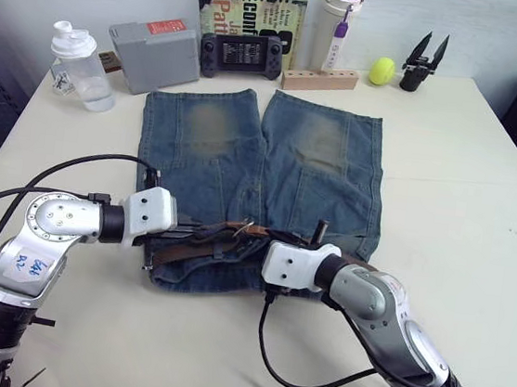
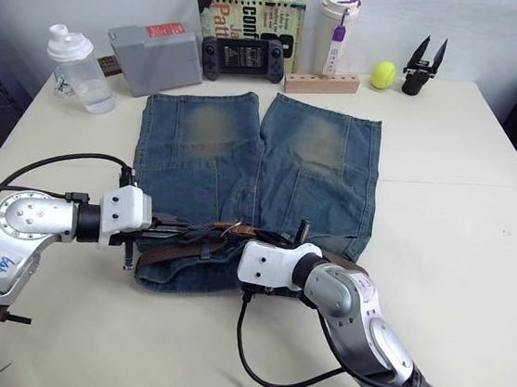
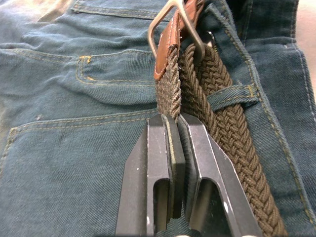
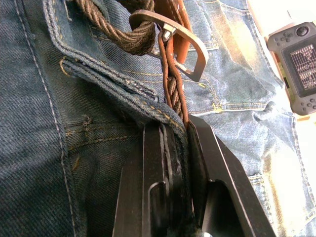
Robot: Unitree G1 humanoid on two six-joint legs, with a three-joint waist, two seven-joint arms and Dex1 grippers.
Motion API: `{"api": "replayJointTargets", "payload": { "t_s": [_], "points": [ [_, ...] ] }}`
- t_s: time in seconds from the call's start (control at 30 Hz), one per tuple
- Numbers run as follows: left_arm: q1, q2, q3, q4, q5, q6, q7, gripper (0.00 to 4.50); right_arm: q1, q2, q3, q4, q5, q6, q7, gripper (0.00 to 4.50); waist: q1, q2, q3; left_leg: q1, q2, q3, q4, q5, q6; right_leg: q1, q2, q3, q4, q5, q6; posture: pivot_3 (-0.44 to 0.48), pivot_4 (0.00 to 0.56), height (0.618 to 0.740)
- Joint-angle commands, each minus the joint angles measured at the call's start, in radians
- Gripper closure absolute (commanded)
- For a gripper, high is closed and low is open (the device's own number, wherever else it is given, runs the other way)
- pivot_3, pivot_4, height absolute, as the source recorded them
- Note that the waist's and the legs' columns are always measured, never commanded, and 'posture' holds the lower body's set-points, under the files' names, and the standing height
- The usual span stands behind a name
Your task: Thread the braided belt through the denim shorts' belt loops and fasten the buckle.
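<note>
Brown braided belt (image 3: 197,89) lies along your faded denim shorts' (image 1: 263,157) waistband, centre frame; your left gripper (image 3: 178,129) pinches its woven strap below the silver buckle (image 3: 170,24), while your right gripper (image 4: 175,129) clamps the waistband beside it.

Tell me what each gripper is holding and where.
Left gripper pinches the belt just behind the buckle. Right gripper pinches the shorts' waistband edge.

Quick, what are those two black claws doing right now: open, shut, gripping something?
Left gripper: shut on the dark brown braided belt.
Right gripper: shut on the faded blue denim shorts and that belt.
</note>
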Motion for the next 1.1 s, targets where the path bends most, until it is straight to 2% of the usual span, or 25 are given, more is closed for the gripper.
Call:
{"api": "replayJointTargets", "payload": {
  "t_s": [0.03, 0.47, 0.6, 0.73, 0.87, 1.1],
  "points": [
    [-0.016, 0.022, 0.004, 0.008, 0.012, -0.024, -0.017, 4.5, -0.013, 0.008, -0.021, -0.02, -0.016, -0.031, -0.011, 4.42, 0.0, 0.0, 0.0, 0.0, 0.0, 0.0, 0.0, 0.0, 0.0, 0.0, 0.0, 0.0, 0.0, 0.0, 0.0, 0.0, 0.15, 0.726],
    [-0.144, -0.011, -0.106, 0.096, 0.069, -0.138, -0.09, 4.5, -0.027, 0.015, -0.025, -0.012, -0.022, -0.11, -0.012, 4.42, 0.001, 0.0, 0.0, 0.0, 0.0, 0.0, 0.0, 0.0, 0.0, 0.0, 0.0, 0.0, 0.0, 0.0, 0.0, 0.0, 0.15, 0.726],
    [-0.208, -0.05, -0.144, 0.147, 0.085, -0.179, -0.105, 4.5, -0.03, 0.02, -0.028, -0.005, -0.025, -0.124, -0.011, 4.42, 0.001, 0.0, 0.0, 0.0, 0.0, 0.001, 0.001, 0.0, 0.0, 0.0, 0.0, 0.0, 0.001, 0.0, 0.0, 0.0, 0.15, 0.726],
    [-0.248, -0.13, -0.158, 0.173, 0.081, -0.178, -0.073, 4.5, -0.027, 0.024, -0.026, -0.007, -0.03, -0.131, -0.008, 4.42, 0.0, 0.0, 0.0, 0.0, 0.0, 0.0, 0.001, 0.0, 0.0, 0.0, 0.0, 0.0, 0.001, 0.0, 0.0, 0.0, 0.15, 0.726],
    [-0.232, -0.197, -0.177, 0.154, 0.065, -0.155, -0.062, 4.5, -0.019, 0.026, -0.024, -0.008, -0.025, -0.128, 0.005, 4.42, 0.0, 0.0, 0.0, 0.0, 0.0, 0.0, 0.002, 0.0, 0.0, 0.0, 0.0, 0.0, 0.002, 0.0, 0.0, 0.0, 0.15, 0.726],
    [-0.19, -0.248, -0.212, 0.166, 0.084, -0.14, -0.052, 4.5, 0.027, 0.029, -0.053, -0.049, 0.04, -0.003, 0.099, 4.42, 0.004, -0.001, 0.0, 0.0, 0.0, 0.0, 0.002, 0.0, 0.0, 0.0, 0.0, 0.0, 0.002, 0.0, 0.0, 0.0, 0.15, 0.726]
  ]
}}
